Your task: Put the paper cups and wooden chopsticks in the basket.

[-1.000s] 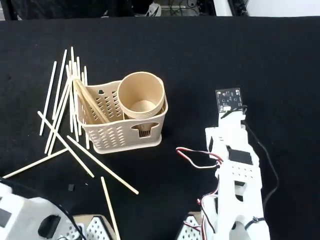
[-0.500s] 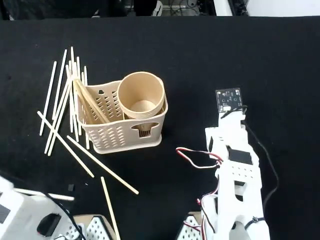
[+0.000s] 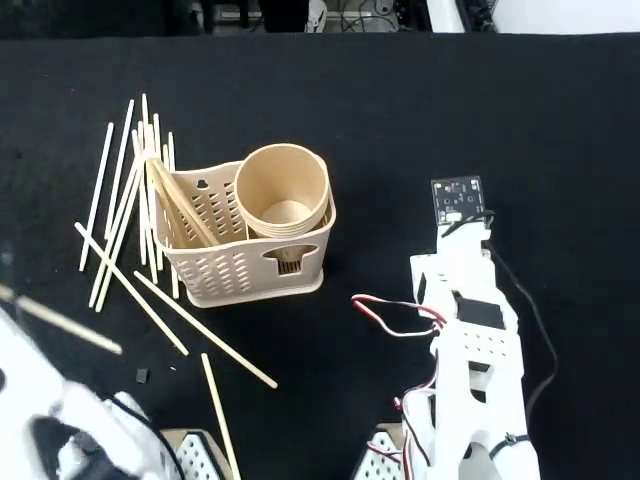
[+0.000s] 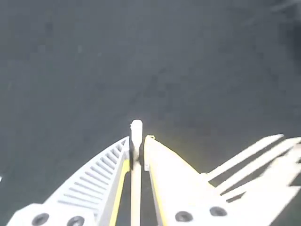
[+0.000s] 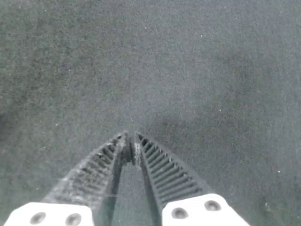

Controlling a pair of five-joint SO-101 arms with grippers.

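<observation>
Wooden chopstick (image 3: 62, 323): your left gripper (image 4: 137, 139) pinches it tight, at the table's (image 3: 480, 100) left edge.
Loose chopsticks (image 3: 205, 330): you have them scattered on the black cloth, left of the basket and in front of it.
Basket (image 3: 240, 272): upright, left of centre; several sticks (image 3: 185, 212) stand in its left compartment.
Cups (image 3: 284, 190): stacked in the basket's right compartment.
Right gripper (image 5: 130, 141): your fingers are pressed together on nothing, over bare cloth, well right of the basket.

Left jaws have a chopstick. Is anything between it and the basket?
Nothing upright that I can see. Loose chopsticks lie flat on the black table between the held chopstick and the basket.
</observation>
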